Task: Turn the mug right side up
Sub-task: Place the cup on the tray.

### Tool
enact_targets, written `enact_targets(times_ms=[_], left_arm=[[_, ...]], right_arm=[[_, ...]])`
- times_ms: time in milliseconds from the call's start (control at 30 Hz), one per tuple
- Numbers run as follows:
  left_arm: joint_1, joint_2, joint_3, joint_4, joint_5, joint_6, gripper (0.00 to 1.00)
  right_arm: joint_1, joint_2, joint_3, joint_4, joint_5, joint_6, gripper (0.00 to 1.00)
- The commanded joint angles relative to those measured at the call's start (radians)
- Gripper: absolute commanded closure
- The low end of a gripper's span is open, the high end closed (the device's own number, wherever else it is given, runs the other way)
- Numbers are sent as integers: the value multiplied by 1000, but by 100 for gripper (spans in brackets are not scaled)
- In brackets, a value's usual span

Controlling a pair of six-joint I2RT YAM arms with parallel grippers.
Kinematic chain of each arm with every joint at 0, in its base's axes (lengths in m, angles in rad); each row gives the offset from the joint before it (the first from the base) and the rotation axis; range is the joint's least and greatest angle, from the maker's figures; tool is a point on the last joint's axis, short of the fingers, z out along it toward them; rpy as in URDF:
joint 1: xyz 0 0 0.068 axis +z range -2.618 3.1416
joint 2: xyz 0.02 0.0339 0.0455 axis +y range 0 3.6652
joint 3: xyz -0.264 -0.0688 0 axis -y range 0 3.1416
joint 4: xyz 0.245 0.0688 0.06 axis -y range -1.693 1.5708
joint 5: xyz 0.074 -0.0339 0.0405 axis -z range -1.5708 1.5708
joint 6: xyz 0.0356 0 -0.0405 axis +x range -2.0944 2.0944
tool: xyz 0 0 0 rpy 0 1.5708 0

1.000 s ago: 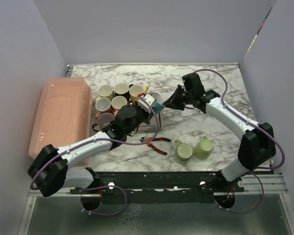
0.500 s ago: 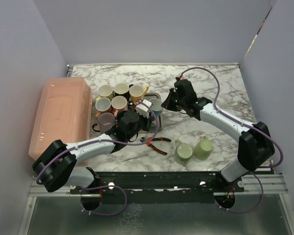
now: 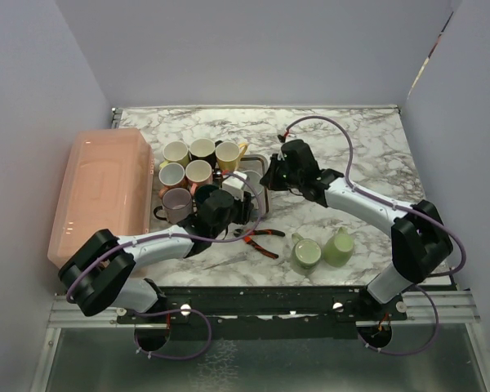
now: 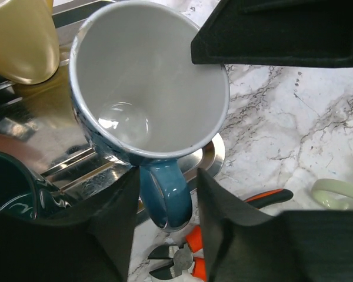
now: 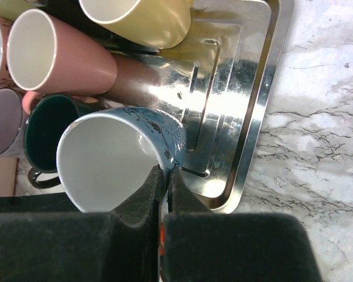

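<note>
A blue mug [image 3: 257,176] with a white inside stands mouth up, tilted, at the right end of the metal tray [image 3: 264,160]. In the left wrist view the mug [image 4: 147,88] fills the upper frame and its handle [image 4: 165,197] lies between my left gripper's [image 4: 165,202] spread fingers, with a gap on the right side. My right gripper [image 5: 165,176] is shut on the mug's rim [image 5: 165,154], one finger inside and one outside. In the top view the left gripper [image 3: 238,196] is just below the mug and the right gripper [image 3: 271,175] is at its right.
Several upright mugs [image 3: 198,162] crowd the tray's left part. A pink lidded box [image 3: 102,192] lies at the far left. Orange-handled pliers [image 3: 261,237] lie in front of the tray. Two green mugs [image 3: 306,253] [image 3: 339,245] sit at the near right.
My right gripper has moved left and down with the blue mug, still shut on its rim. The left gripper and mug have shifted down and slightly back toward the tray.
</note>
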Motion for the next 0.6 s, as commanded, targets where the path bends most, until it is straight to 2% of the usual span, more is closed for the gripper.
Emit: enact_targets(times_ms=[0,167,267,433,567], left_arm=[[7,-13,-11,-19,-61,-34,50],[8,-49,-9,-66,-91,-39,33],[8,-82,-3,-103,-106,-46,26],[8,-207,36,-189,-149,-57,21],[8,-290,119,-316,-242,-70,18]], right_arm=[[6,38,37,-2,-29,13,100],[6,75,100,-71,3,29,99],[6,98,126,-85,-9,31,99],[6,132,158,-71,-31,17,100],[6,167,193,-53,-59,-21,100]])
